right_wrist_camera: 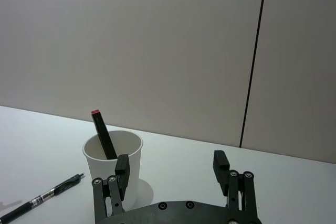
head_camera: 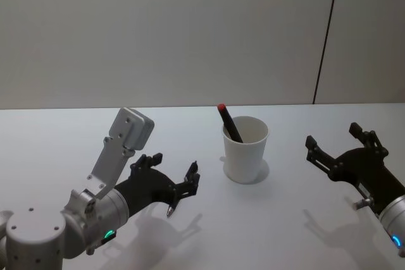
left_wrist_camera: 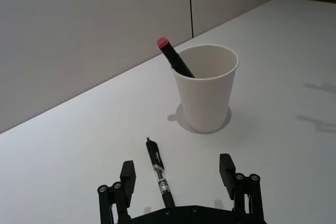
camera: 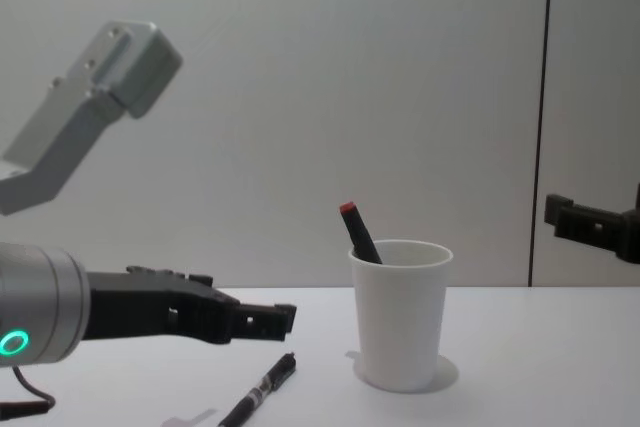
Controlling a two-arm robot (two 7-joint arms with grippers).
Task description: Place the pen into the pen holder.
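My left gripper (left_wrist_camera: 177,167), lower centre: released, hovering over pen (left_wrist_camera: 159,174) on counter (left_wrist_camera: 79,145). My right gripper (head_camera: 332,136): spread, idle. Hazard: pen rolls from pinch; nudged pen holder (left_wrist_camera: 206,90) tips.

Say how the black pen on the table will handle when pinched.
The pen looks slim, round and rigid, so a sideways nudge would probably roll it on the smooth table. It seems light; the open left hand above it should lift it easily.
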